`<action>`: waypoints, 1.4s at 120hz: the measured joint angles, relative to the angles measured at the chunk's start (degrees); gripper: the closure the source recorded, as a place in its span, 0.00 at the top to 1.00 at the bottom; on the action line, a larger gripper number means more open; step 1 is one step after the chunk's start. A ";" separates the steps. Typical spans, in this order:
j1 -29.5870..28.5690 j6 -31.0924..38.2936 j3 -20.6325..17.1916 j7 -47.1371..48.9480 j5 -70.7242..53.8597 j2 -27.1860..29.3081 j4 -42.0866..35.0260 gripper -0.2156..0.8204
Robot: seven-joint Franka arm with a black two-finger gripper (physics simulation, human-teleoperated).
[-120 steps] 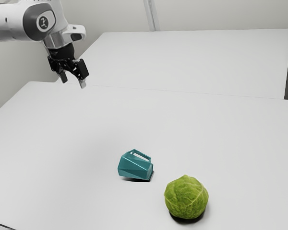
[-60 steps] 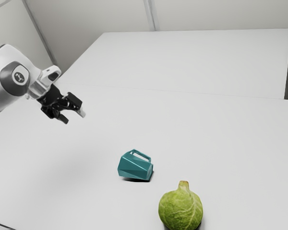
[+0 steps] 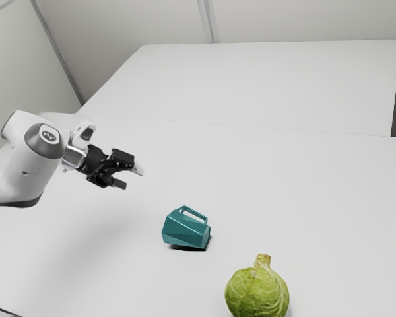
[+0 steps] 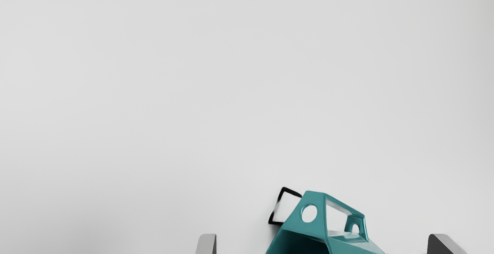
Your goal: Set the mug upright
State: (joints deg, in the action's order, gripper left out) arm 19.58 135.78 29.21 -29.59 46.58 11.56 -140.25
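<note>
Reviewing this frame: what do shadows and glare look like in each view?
Exterior view: a small dark shadow hugs the mug's underside, faint soft shading on the table near the arm, no harsh glare. Wrist view: a black outline beside the mug, probably a shadow; the mug's inside is dark.

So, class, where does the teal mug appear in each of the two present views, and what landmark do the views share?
Exterior view: the mug lies on its side just below the centre, between the gripper and the cabbage.
Wrist view: it appears between the open gripper's tips, cut off by the picture's edge.
Shared landmark: its handle.
</note>
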 joint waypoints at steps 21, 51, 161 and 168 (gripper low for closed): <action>4.22 2.40 -0.78 -10.48 9.32 -3.58 -0.46 0.78; 4.93 6.28 -2.98 -21.57 15.82 3.72 -10.73 0.79; 12.32 13.17 -6.46 -46.52 41.87 -2.97 -11.64 0.78; 12.41 13.18 -6.97 -49.26 45.69 -2.95 -11.59 0.78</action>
State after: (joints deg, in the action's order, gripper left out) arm 31.99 148.96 22.24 -78.85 92.26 8.61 -151.84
